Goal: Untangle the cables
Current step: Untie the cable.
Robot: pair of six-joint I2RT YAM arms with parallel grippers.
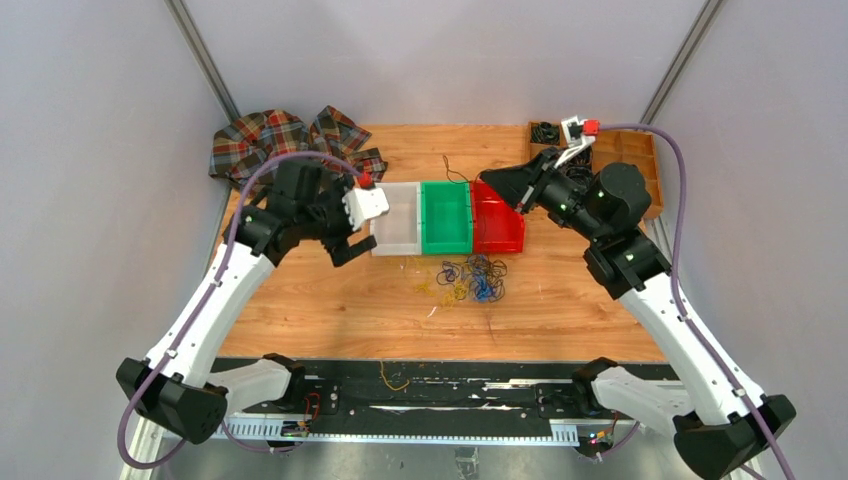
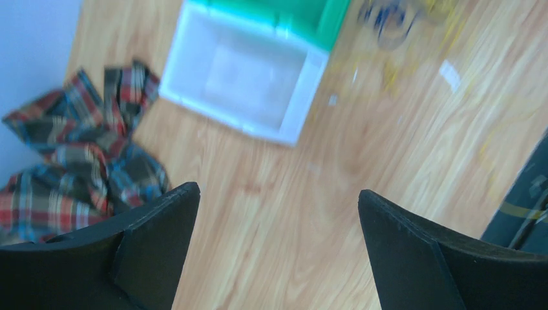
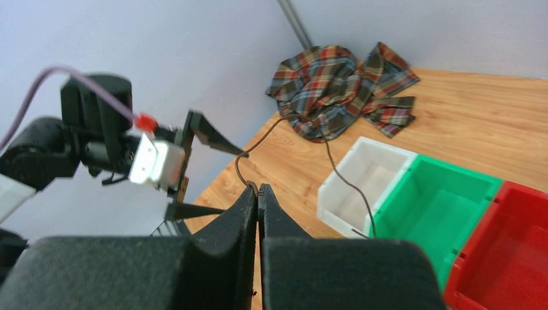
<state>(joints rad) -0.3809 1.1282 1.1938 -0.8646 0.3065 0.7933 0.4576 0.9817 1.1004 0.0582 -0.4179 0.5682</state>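
Judging from the table, we are early in the job. Most of the cables [image 1: 470, 278] lie in a loose snarl of yellow, blue and black on the wood just in front of the bins, with a few yellow strands straggling toward the near edge. Only one dark strand [image 3: 329, 155] is lifted clear; it arcs up and drops toward the green bin [image 3: 452, 169]. We see no other wire in that bin, the white bin [image 2: 297, 97] or the red bin [image 1: 497, 242], so nearly all the separating is left. Our right gripper [image 3: 258, 190] has its jaws pressed together, pinching that strand at the very tips. Our left gripper [image 2: 278, 194] hangs beside the white bin with jaws spread wide, holding and touching nothing.
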